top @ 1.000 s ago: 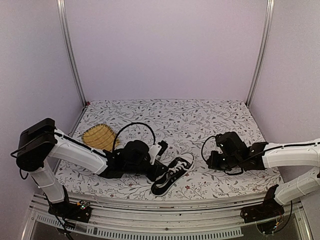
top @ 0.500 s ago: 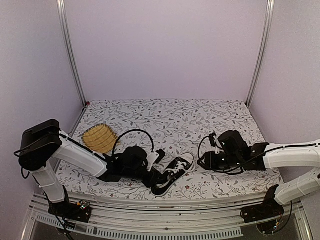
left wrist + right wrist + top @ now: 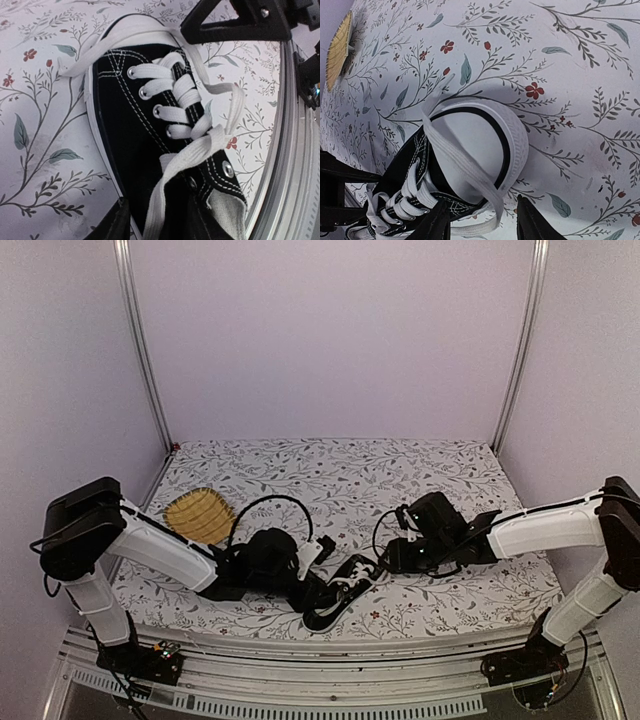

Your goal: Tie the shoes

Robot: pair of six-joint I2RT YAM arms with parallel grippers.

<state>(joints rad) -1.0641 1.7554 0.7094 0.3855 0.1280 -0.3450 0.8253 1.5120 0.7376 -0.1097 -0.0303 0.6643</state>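
Two arms meeting over a sneaker (image 3: 342,592) that lies on its sole near the front edge of the flowered table (image 3: 420,475), toe pointing toward the right arm and heel toward the left arm. The left gripper (image 3: 157,226) straddles the heel end, one finger on each side of the ankle opening; it appears to be closing on the sneaker, most likely to pin it flat and keep it from sliding while the laces are worked, though the contact itself sits at the frame edge. The laces (image 3: 197,150) are threaded through the eyelets but untied: one loose end runs back between the left fingers, and another lace end (image 3: 465,167) is draped forward over the white toe cap (image 3: 517,145). The right gripper (image 3: 482,222) sits low just beyond the toe with its fingers spread and the lace between them, probably lined up to take that draped end. The yellow mat (image 3: 197,515) lies well apart at the far left, uninvolved.
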